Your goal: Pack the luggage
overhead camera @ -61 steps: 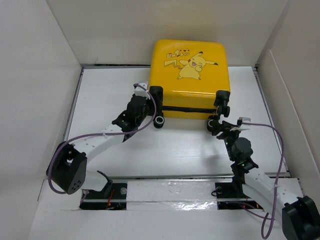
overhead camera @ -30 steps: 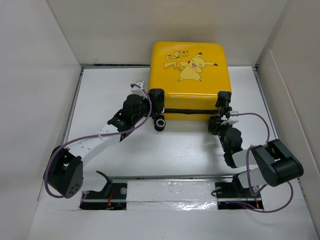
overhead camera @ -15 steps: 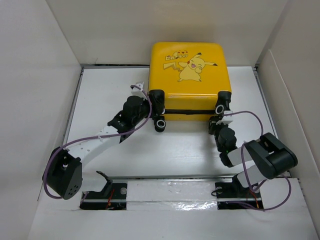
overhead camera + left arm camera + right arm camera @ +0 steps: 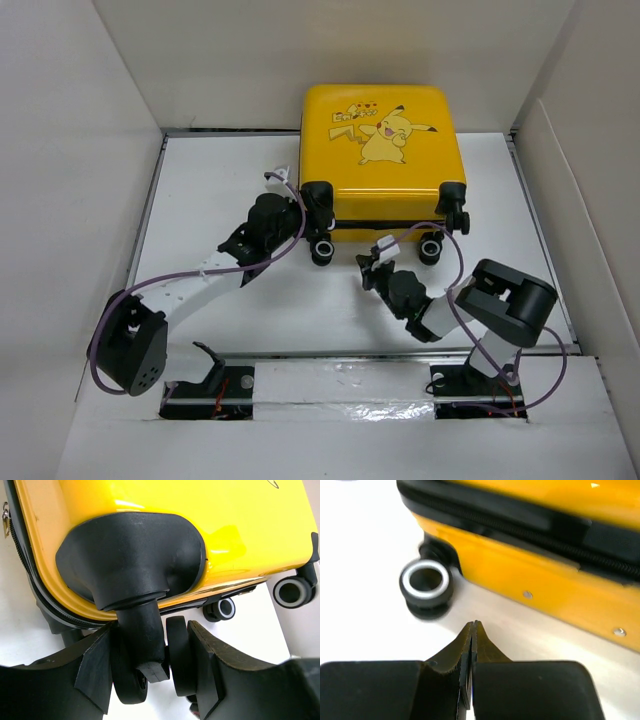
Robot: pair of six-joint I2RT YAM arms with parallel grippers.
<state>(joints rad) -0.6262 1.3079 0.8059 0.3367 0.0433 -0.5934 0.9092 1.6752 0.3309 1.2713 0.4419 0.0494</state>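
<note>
The luggage [image 4: 380, 140], a yellow hard-shell case with a Pikachu print, lies flat and closed at the back of the table. My left gripper [image 4: 312, 208] is at its front-left corner. In the left wrist view the gripper [image 4: 150, 650] is shut on the black twin caster wheel [image 4: 180, 655], one pad pressed against each side. My right gripper [image 4: 368, 268] sits low on the table in front of the case's near edge, apart from it. In the right wrist view its fingers [image 4: 472, 626] are pressed together with nothing between them, facing the yellow shell [image 4: 530, 570] and a grey-rimmed wheel [image 4: 426, 582].
White walls [image 4: 80, 150] close in the table on the left, back and right. A slotted rail [image 4: 340, 375] runs along the near edge by the arm bases. Purple cables [image 4: 445, 235] loop off both arms. Two lower wheels [image 4: 430, 247] stick out toward the arms.
My right gripper has closed fully and swung left, from the luggage's front-right wheel to the table in front of the case's middle. The left gripper has kept its hold on the wheel.
</note>
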